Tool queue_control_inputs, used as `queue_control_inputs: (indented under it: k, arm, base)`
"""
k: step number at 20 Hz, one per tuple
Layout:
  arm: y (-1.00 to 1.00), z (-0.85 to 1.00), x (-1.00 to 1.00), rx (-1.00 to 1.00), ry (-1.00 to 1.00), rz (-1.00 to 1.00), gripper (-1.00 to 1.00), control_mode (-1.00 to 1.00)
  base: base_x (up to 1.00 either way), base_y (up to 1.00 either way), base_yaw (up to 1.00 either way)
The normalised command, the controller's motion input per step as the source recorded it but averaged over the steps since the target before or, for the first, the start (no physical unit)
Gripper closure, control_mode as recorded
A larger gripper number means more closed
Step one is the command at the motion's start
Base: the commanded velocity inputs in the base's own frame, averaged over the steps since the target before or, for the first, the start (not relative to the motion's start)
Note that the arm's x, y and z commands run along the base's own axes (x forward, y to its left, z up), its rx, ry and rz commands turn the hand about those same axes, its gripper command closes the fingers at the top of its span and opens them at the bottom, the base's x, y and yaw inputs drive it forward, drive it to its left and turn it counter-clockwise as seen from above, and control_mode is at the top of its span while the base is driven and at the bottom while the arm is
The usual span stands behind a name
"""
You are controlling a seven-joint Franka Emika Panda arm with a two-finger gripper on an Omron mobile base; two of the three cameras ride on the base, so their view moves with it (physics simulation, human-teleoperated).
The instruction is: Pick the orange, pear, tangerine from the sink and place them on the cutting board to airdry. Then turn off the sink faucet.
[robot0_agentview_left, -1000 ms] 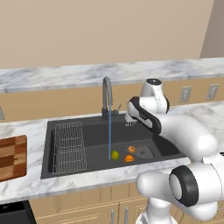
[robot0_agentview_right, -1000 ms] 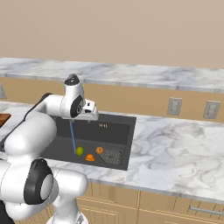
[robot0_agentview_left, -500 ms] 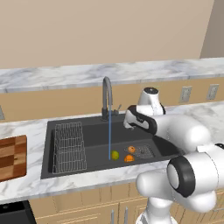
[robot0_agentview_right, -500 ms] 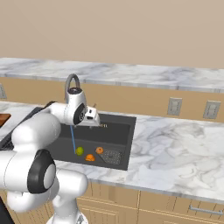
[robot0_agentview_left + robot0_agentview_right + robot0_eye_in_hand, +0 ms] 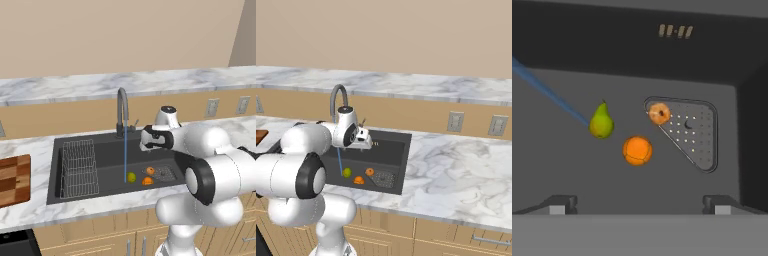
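Left base view: pincer poised over the sink, up near the faucet and beside the thin water stream, so tap on. Below and just ahead of the pincer, on the basin floor: pear at the foot of the stream, two orange fruits close beside it, next to the drain grate. Wire rack farther off to the far side of the stream. Board well away on the counter beyond the rack, bare, so probably no fruit moved yet. Finger spread impossible to tell here.

Right base view: pincer above the basin with nothing visible between the fingers. Pear and orange fruits below it, grate just beyond them. Likely hovering high to line up a descent on one fruit.

Hand view: looking straight down into the basin. Two finger tips set wide apart at the bottom, empty. Larger orange fruit nearest, roughly centred between the tips, likely the first target. Pear a little farther, at the end of the blue stream. Smaller orange fruit farthest, on the grate's corner. Which is orange and which tangerine: hard to say.
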Motion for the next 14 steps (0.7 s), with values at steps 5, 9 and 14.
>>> queue_control_inputs:
  k: [5, 9, 14]
  arm:
    - [0.00, -0.28, 0.08, 0.00, 0.04, 0.00, -1.00, -1.00]
    - [0.00, -0.31, 0.07, 0.00, 0.04, 0.00, -1.00, -1.00]
    - [0.00, -0.34, 0.15, 0.00, 0.04, 0.00, -1.00, -1.00]
  base:
    - [0.00, 0.00, 0.00]
    - [0.00, 0.00, 0.00]
    - [0.00, 0.00, 0.00]
